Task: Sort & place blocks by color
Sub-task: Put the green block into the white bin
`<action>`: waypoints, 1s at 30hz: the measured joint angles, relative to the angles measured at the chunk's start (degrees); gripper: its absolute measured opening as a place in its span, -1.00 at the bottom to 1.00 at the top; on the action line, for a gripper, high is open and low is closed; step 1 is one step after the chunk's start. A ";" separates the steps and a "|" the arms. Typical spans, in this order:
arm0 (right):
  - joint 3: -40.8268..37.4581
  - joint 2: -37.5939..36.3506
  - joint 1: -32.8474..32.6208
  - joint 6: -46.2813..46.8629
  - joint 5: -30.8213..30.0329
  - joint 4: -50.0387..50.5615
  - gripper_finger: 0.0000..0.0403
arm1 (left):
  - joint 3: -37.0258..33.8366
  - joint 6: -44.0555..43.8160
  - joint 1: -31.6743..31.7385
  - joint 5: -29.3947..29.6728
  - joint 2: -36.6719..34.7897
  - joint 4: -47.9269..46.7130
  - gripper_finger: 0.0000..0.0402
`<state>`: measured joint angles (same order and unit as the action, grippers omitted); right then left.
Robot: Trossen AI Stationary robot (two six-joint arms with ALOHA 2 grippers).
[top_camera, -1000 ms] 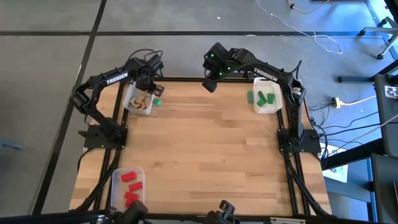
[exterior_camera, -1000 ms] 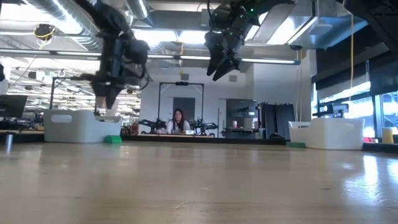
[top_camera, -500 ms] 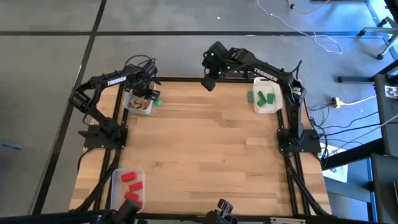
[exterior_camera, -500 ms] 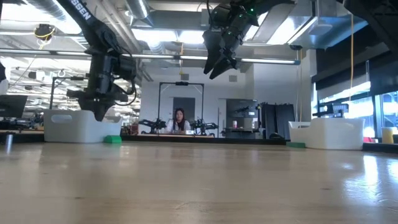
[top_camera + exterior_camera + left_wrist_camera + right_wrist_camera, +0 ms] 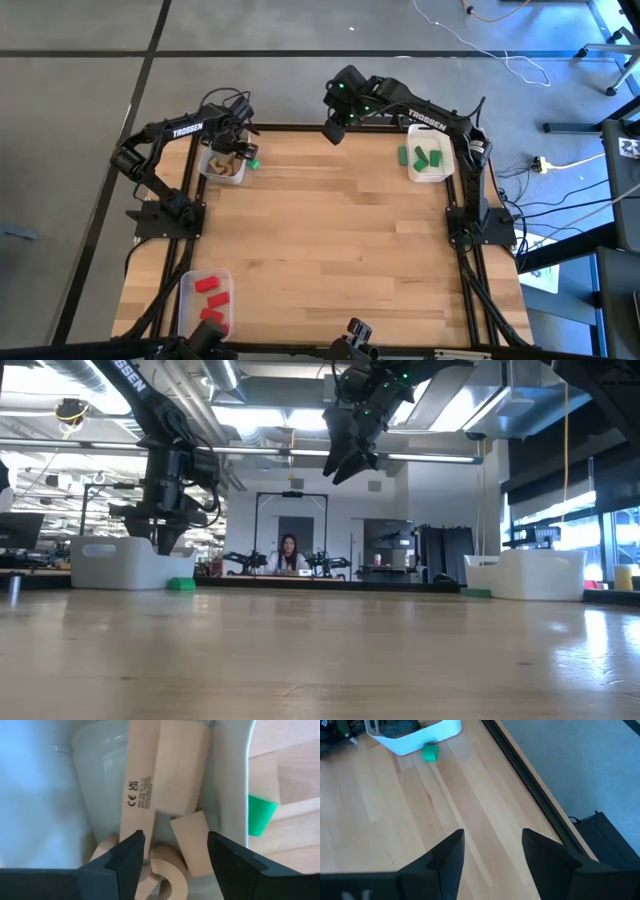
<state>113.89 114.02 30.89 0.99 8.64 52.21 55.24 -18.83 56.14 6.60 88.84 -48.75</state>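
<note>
My left gripper (image 5: 175,850) points straight down into the white far-left bin (image 5: 208,172), open over the pale wood blocks (image 5: 170,775) lying on the bin's floor. Its fingers stand on either side of these blocks; whether they touch any, I cannot tell. One green block (image 5: 254,163) rests on the table just outside that bin's right wall (image 5: 230,780). My right gripper (image 5: 333,130) hangs open high above the far edge near the middle, slanting down, with nothing between its fingers (image 5: 492,845).
A white bin (image 5: 430,162) at the far right holds green blocks, and another green block (image 5: 402,156) lies on the table beside its left wall. A clear bin (image 5: 205,298) at the near left holds red blocks. A person sits far behind the table (image 5: 287,555).
My left gripper has gone down and a little toward the table's far left, from above the bin to low inside it, and then kept still. My right arm has stayed where it was, its gripper tipping only slightly.
</note>
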 joint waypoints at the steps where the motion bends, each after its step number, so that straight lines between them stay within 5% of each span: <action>1: 0.00 0.00 0.00 0.00 0.00 -0.05 -0.01 | 0.00 0.02 0.00 -0.20 -0.02 0.01 0.04; 24: 0.00 0.00 0.02 -4.79 0.65 -3.64 -0.01 | 0.00 10.60 -6.88 -5.47 -18.18 -0.02 0.05; 30: 0.00 0.00 -0.38 -13.17 6.66 -3.10 -0.01 | 0.00 26.18 -8.10 -21.61 -17.83 0.25 0.05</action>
<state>113.89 114.02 30.51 -12.18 15.30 49.10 55.24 7.35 48.04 -15.01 71.01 -48.50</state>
